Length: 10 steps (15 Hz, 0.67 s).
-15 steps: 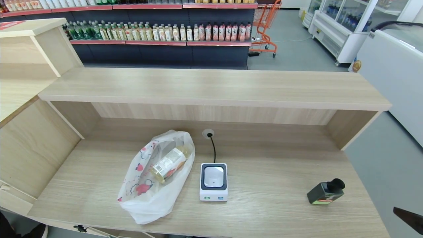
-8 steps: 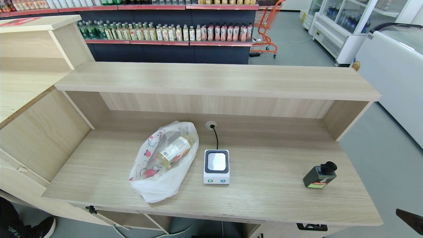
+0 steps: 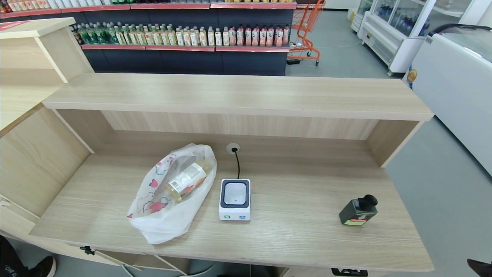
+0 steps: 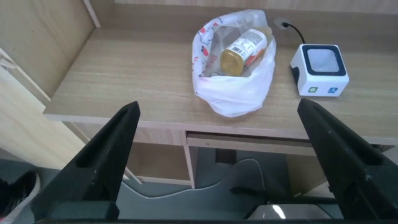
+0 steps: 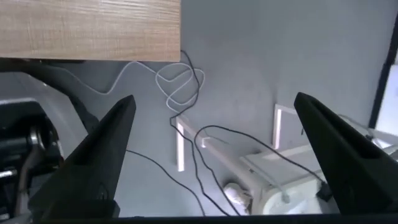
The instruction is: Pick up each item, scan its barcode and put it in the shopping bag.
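I read the left tool [image 4: 221,155] spread and empty off the near edge of the counter [image 3: 300,238], and the right tool [image 5: 214,155] spread over the floor [image 5: 249,74]. The shopping bag [image 3: 169,207] holds a yellowish bottle [image 3: 186,180] just left of the scanner [image 3: 235,199]. A dark bottle [image 3: 358,211] lies well apart at the right end.

No legible print on bagged bottle [image 3: 187,180]; black bottle [image 3: 358,211]; scanner [image 3: 235,199]
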{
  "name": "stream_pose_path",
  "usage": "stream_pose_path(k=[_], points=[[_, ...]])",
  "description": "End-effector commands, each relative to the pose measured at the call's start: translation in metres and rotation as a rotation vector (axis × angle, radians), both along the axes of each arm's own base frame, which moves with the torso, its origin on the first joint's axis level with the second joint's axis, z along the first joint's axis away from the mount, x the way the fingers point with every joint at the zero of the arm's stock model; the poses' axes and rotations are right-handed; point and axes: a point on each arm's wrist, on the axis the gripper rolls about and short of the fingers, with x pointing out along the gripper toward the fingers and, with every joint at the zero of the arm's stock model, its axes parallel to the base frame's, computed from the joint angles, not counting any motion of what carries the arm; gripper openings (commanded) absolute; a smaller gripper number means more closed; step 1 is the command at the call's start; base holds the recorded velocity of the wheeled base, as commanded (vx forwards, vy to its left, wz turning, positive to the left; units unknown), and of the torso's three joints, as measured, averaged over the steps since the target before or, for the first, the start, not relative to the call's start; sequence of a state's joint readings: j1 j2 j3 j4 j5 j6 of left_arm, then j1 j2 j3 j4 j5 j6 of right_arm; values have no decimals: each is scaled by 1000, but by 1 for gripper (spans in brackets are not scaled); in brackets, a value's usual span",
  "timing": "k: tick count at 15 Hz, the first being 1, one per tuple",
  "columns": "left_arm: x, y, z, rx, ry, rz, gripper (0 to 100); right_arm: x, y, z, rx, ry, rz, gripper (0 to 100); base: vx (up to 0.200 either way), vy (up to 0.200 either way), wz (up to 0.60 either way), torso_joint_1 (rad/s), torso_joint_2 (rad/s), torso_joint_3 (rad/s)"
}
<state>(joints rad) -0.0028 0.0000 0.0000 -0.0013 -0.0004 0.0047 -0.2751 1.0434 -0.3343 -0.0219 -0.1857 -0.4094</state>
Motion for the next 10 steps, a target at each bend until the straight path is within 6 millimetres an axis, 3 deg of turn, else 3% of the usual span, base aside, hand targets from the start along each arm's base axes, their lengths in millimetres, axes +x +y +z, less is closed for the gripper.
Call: stream_pose_path(k=[1,5,10], points=[[0,0,0,0,0,0,100,15,-3,-7,-26,93,60,100,0,0,0,0,0,0],[0,0,0,0,1,2,100,58,10,-22,-26,118,246,100,0,0,0,0,0,0],[0,0,0,0,1,2,100,110,48,-53,-27,96,472,100,0,0,0,0,0,0]])
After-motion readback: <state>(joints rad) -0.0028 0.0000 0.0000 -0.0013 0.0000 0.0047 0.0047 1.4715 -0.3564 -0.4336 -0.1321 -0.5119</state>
